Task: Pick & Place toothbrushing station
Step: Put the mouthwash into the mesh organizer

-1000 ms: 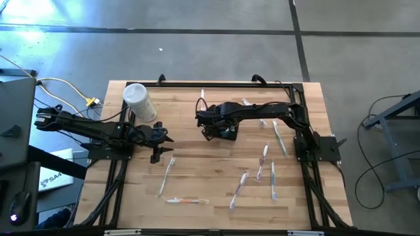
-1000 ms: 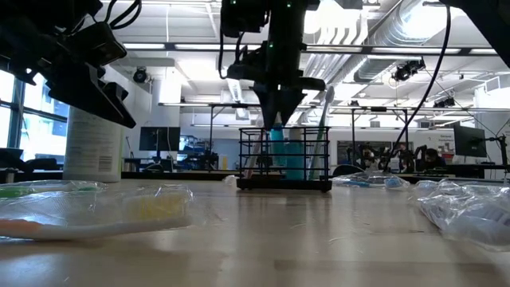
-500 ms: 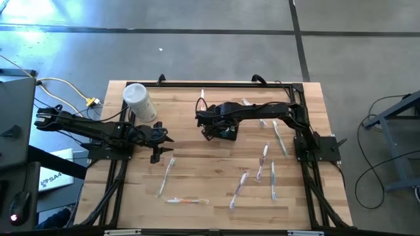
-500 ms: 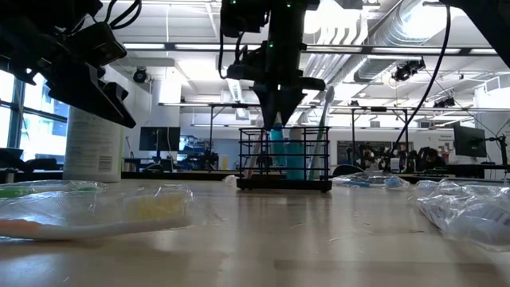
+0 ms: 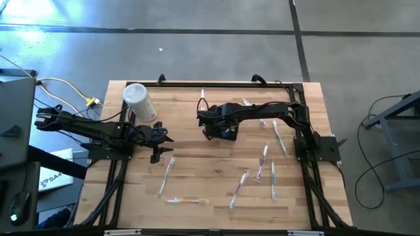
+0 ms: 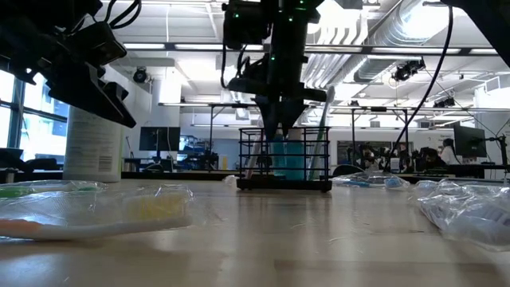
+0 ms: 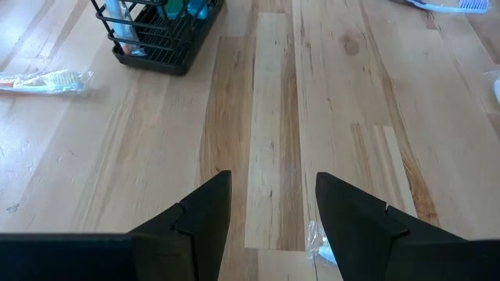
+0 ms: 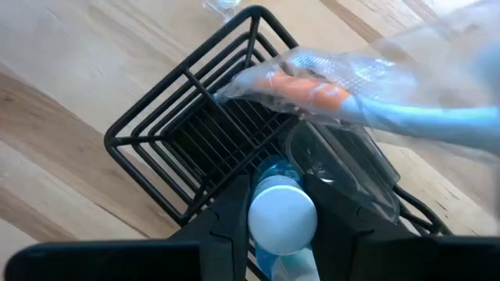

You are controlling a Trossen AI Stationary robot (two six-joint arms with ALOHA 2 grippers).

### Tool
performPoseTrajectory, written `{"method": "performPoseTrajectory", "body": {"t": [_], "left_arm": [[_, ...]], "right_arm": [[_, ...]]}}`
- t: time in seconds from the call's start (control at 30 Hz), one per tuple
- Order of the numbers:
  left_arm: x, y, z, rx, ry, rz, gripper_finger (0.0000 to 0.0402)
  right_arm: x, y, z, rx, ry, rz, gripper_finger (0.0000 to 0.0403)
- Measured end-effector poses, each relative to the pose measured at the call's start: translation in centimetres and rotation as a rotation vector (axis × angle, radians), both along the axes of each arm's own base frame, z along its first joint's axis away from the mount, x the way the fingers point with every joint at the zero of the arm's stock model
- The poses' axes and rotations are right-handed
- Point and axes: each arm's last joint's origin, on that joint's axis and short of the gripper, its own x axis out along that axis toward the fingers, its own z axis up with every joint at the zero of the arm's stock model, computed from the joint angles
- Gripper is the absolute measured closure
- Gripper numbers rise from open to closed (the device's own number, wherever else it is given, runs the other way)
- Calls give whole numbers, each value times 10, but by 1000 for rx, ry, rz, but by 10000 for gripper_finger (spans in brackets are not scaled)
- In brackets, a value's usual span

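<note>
The small black wire-mesh rectangular caddy [image 5: 225, 131] stands on the pale butcher-block wooden table [image 5: 216, 190], toward its back and a little right of the middle, and the right gripper [image 5: 218, 128] hangs straight above it. From the right wrist view, the two dark fingers [image 8: 226, 215] are closed on the white cap of a slim blue upright tube [image 8: 281, 217] whose lower end is already inside the caddy's wire walls. So the relation that matters is vertical: the tube's long axis points down into the basket directly beneath the claw, and I judge the next move to be only a short lowering and a release. A toothbrush in crinkly clear plastic wrap [image 8: 344, 97], orange near the head and pale blue along the handle, leans across the caddy's rim beside the tube.

The left gripper [image 7: 272, 207] waits over bare boards well to the left, its fingers spread apart and holding nothing; the right arm is plainly the nearer one. A white cylindrical plastic container [image 5: 139, 102] stands behind the left arm. More wrapped toothbrushes [image 5: 265, 162] lie flat and scattered across the front of the table.
</note>
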Motion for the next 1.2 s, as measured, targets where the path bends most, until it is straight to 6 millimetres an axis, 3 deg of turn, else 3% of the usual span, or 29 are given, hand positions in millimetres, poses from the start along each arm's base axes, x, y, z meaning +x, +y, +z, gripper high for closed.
{"method": "performPoseTrajectory", "body": {"t": [1.2], "left_arm": [[0, 0, 0, 0, 2, 0, 215]], "right_arm": [[3, -9, -1, 72, -36, 36, 313]]}}
